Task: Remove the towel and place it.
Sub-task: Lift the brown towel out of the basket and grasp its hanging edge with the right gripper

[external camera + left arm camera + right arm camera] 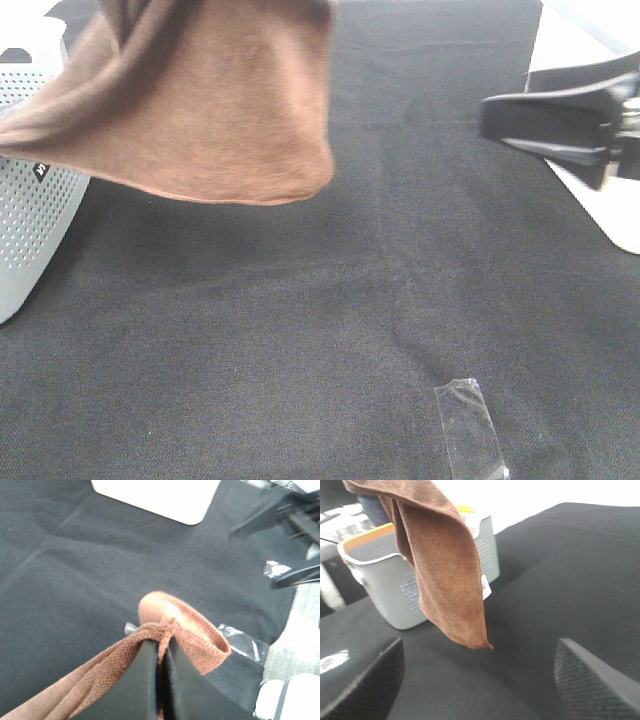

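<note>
- Black-clothed and crossed by faint straight creases, the table (300, 330) filled nearly all of the high view. A white surface (600, 45) showed past its far right corner.
- From high up, the towel (200, 100) hung in the air at the upper left. Its lower edge was clear of the table, and it overlapped a grey perforated basket (30, 210) at the left edge.
- A strip of clear tape (472, 428) lay on the table near the front right, well apart from the towel.
- Only the left wrist view showed the grip. The left end effector (161, 647) was clamped on a bunched hem of the towel, its fingers almost together, and a loop of hem stuck out past the tips.
- The right end effector (480, 680) was spread wide and held nothing. It hung over the right side of the table, well apart from the towel.
- Only the right wrist view showed the basket's orange rim (367, 535) and a small white tag (485, 587) by the towel's edge. There the towel's lowest corner dangled in front of the basket, off the table.
</note>
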